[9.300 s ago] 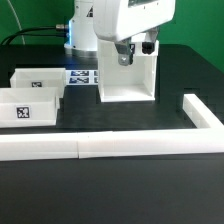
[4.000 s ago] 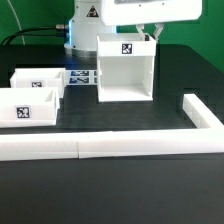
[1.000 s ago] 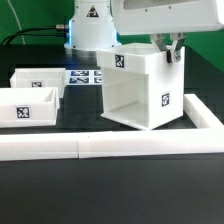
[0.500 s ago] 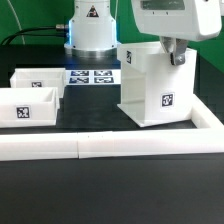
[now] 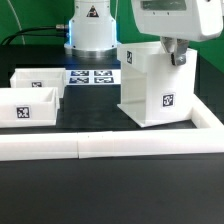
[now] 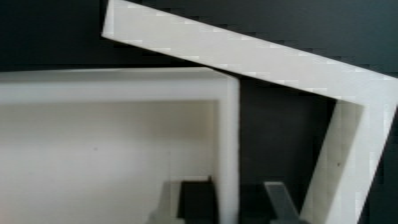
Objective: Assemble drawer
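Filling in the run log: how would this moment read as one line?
gripper: shut on casing wall | casing: beside L-shaped bar | trays: outside casing, exterior view's left

— Where's the casing?
— At the exterior view's right, on the surface, in the L-shaped bar's corner.
— The trays?
— Left: the front tray behind the bar's long run, the back tray behind it. The marker board lies farther back, between them and the casing.

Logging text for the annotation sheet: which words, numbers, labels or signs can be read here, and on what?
No readable words or numbers anywhere.
Casing: two black-and-white square tags, pattern only.
Front tray and back tray: one such tag each.
Marker board: tags, no text.
Arm base: dark mark, too blurred.
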You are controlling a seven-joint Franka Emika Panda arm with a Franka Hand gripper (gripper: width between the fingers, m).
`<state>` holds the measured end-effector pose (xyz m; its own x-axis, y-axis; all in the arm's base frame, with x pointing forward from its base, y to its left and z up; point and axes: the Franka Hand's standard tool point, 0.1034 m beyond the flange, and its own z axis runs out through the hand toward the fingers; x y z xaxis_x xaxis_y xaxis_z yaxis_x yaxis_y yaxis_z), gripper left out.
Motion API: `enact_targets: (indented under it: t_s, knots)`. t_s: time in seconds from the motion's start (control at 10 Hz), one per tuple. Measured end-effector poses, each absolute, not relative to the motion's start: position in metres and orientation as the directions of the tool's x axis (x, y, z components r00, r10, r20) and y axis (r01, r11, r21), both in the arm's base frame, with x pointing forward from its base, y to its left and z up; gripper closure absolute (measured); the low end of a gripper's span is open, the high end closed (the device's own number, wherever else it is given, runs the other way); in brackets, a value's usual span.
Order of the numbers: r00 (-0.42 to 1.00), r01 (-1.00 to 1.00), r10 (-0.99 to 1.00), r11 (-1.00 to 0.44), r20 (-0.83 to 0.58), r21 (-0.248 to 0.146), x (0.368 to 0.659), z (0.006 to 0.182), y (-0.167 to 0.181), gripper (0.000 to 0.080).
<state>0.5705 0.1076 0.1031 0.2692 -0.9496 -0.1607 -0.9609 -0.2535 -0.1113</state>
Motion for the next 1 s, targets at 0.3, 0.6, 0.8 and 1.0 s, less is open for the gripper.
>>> enact_targets:
  t_s: [0.3, 0.6, 0.8, 1.0]
  knots:
    - [0.215, -0.974, -0.958, -0.197, -0.189, -0.11, 0.589, 0.1, 0.106, 0.0758]
    - [0.203, -0.977, -0.958, -0.185, -0.201, -0.106, 0.609, 0.101, 0.104, 0.0758]
    - [0.153, -0.986, -0.964, -0.134, -0.216, -0.104, 0.629, 0.101, 0.108, 0.0758]
    - [0.126, -0.988, -0.968, -0.103, -0.216, -0.115, 0.645, 0.101, 0.109, 0.0758]
